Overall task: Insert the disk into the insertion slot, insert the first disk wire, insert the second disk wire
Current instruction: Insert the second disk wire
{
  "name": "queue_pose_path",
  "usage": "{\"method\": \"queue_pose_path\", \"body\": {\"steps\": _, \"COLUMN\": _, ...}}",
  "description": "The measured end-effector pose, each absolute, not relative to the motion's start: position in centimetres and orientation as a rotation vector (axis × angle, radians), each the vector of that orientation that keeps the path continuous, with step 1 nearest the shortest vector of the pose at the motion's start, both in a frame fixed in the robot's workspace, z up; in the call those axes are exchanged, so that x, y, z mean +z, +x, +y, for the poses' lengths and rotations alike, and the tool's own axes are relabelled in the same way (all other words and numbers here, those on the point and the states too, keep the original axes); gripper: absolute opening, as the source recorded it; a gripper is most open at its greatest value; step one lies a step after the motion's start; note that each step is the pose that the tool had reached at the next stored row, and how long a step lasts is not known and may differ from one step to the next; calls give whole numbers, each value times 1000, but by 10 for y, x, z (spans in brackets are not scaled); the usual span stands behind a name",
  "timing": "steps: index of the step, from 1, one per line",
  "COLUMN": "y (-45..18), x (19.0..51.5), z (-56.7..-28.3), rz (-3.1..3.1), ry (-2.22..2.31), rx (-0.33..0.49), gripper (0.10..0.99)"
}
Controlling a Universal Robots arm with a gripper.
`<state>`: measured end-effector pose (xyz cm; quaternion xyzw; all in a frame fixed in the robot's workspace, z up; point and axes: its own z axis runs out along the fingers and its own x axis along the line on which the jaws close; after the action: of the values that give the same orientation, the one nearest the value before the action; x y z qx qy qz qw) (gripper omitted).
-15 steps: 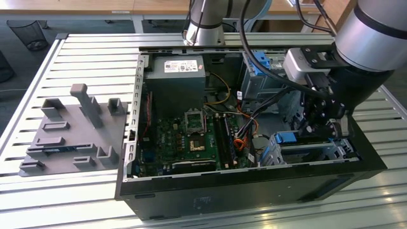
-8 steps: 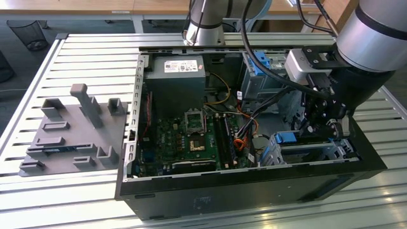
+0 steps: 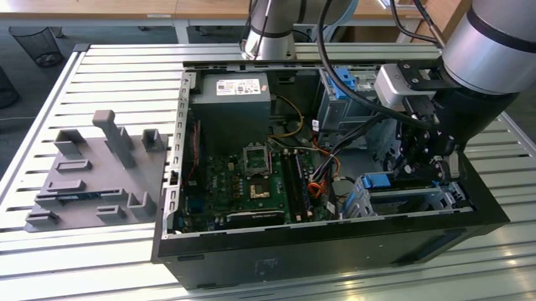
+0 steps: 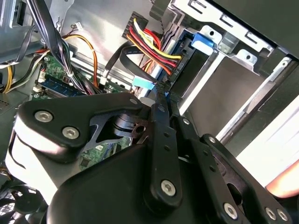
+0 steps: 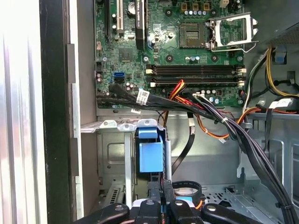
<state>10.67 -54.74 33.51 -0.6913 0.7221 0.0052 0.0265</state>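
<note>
The disk sits inside the insertion slot (image 3: 421, 195) at the case's corner on the exterior view's right, its blue frame (image 3: 377, 182) facing the motherboard. In the first wrist view the blue frame (image 5: 150, 154) stands in the silver cage (image 5: 112, 154). A plug with red, yellow and black wires (image 4: 152, 44) sits on the disk's edge beside the blue frame (image 4: 203, 39). A flat black disk wire (image 4: 128, 58) with a teal tag (image 4: 142, 82) curves to my gripper (image 4: 162, 93) (image 5: 161, 193) (image 3: 416, 168). The fingers are pressed together on its plug, right at the disk's edge.
The open case holds the motherboard (image 3: 251, 182), a power supply (image 3: 230, 94) and a taller grey bay with a blue tab (image 3: 343, 88). A thick black cable bundle (image 5: 233, 130) crosses beside the cage. A grey fixture plate (image 3: 92, 175) lies on the slatted table.
</note>
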Motion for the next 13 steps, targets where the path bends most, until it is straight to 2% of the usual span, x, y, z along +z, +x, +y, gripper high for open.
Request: {"method": "queue_pose_path", "body": {"steps": 13, "y": 108, "x": 333, "z": -547, "rz": 2231, "ry": -2136, "rx": 17, "gripper": 149}}
